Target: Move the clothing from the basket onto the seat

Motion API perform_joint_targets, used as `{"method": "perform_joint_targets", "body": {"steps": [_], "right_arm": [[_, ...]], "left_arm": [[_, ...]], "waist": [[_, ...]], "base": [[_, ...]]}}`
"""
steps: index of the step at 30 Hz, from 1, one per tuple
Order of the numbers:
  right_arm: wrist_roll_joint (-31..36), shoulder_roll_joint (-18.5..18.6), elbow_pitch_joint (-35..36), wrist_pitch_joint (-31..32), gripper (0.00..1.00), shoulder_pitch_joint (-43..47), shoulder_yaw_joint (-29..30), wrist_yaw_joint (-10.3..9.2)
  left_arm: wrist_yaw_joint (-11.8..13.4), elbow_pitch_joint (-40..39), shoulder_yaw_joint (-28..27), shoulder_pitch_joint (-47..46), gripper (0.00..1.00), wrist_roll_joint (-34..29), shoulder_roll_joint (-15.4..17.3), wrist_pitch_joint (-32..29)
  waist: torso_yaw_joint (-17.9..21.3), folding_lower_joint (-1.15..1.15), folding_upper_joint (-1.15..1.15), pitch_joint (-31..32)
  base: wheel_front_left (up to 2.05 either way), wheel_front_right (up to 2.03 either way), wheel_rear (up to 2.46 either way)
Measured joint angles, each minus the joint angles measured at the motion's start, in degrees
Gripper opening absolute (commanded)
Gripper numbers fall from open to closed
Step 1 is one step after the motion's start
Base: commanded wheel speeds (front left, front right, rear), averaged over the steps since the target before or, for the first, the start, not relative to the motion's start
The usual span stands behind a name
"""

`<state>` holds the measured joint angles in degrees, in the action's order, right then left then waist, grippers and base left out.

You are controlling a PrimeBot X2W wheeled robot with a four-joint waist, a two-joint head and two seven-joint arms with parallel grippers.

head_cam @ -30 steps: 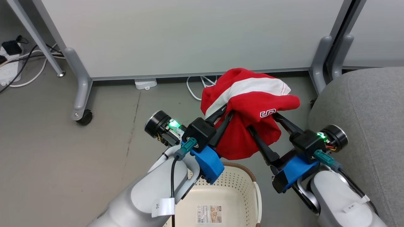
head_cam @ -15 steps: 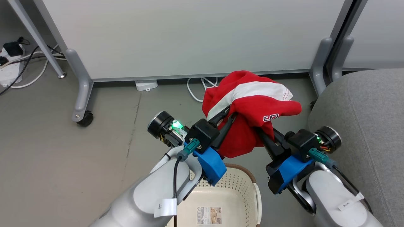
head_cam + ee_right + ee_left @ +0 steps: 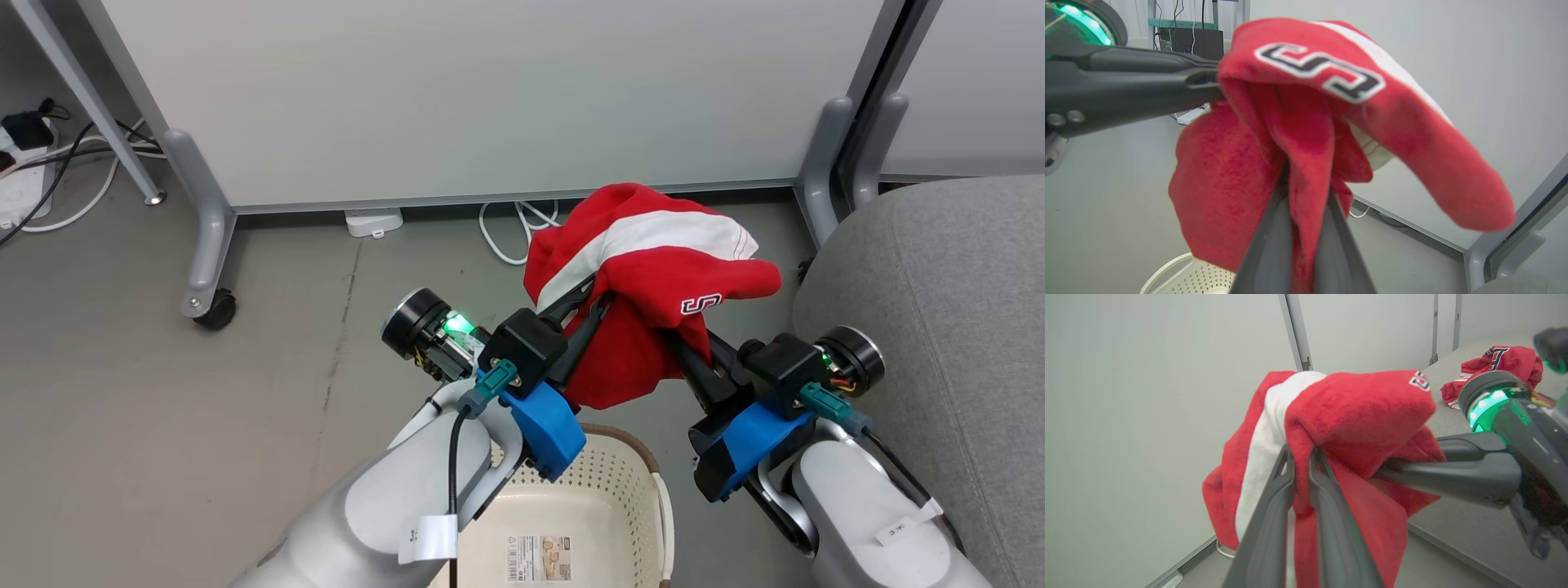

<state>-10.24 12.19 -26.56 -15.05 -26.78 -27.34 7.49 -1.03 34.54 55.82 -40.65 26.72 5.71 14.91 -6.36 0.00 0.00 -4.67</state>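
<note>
A red garment (image 3: 653, 282) with a white stripe and an "S" mark hangs in the air above the floor, held from both sides. My left gripper (image 3: 594, 296) is shut on its left fold, with the fingers (image 3: 1286, 477) pinching cloth. On the right, my right gripper (image 3: 673, 339) is shut on the lower fold, its fingertips buried in fabric (image 3: 1306, 179). The cream basket (image 3: 653, 478) sits below my left arm. The grey seat (image 3: 939, 286) is to the right. A second red garment (image 3: 1498, 363) lies on the seat.
A grey partition panel stands behind, with a leg and caster (image 3: 214, 309) at left and another leg (image 3: 820, 188) beside the seat. A white power strip (image 3: 374, 220) and looped cable (image 3: 510, 237) lie at its base. The basket's floor shows a label (image 3: 539, 557).
My right gripper's fingers have come together on the garment. The garment has shifted slightly to the right, toward the seat. The left gripper keeps its hold.
</note>
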Motion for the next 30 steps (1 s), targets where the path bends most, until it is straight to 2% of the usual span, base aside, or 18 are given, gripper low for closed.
{"method": "perform_joint_targets", "body": {"steps": [3, 4, 5, 20, 30], "right_arm": [[0.0, 0.0, 0.08, 0.0, 0.0, 0.01, 0.03, 0.0], [0.0, 0.0, 0.12, 0.0, 0.0, 0.01, 0.05, 0.0], [0.0, 0.0, 0.15, 0.0, 0.0, 0.01, 0.09, 0.0], [0.01, 0.09, 0.2, 0.0, 0.0, 0.01, 0.73, 0.0], [0.01, 0.24, 0.9, 0.0, 0.0, 0.0, 3.53, 0.0]], "left_arm": [[0.07, 0.0, -0.08, 0.0, 0.0, 0.04, 0.0, 0.0], [0.22, -0.04, -0.27, 0.0, 0.03, 0.2, -0.02, 0.0], [0.34, -0.08, -0.4, 0.0, 1.0, 0.27, -0.02, 0.0], [0.93, -0.92, -1.38, -0.17, 1.0, -0.13, 0.05, 0.08], [1.02, -1.45, -1.88, -0.23, 1.0, -1.0, 0.12, 0.08]], "waist": [[-0.03, 0.0, 0.0, -0.2], [-0.05, 0.0, 0.0, -0.29], [-0.07, 0.0, 0.0, -0.36], [0.13, 0.0, 0.0, -1.18], [1.24, 0.0, 0.0, -2.71]], "base": [[0.0, 0.0, 0.0], [0.0, 0.0, 0.0], [0.0, 0.0, 0.0], [0.0, 0.0, 0.0], [0.0, 0.0, 0.0]]}}
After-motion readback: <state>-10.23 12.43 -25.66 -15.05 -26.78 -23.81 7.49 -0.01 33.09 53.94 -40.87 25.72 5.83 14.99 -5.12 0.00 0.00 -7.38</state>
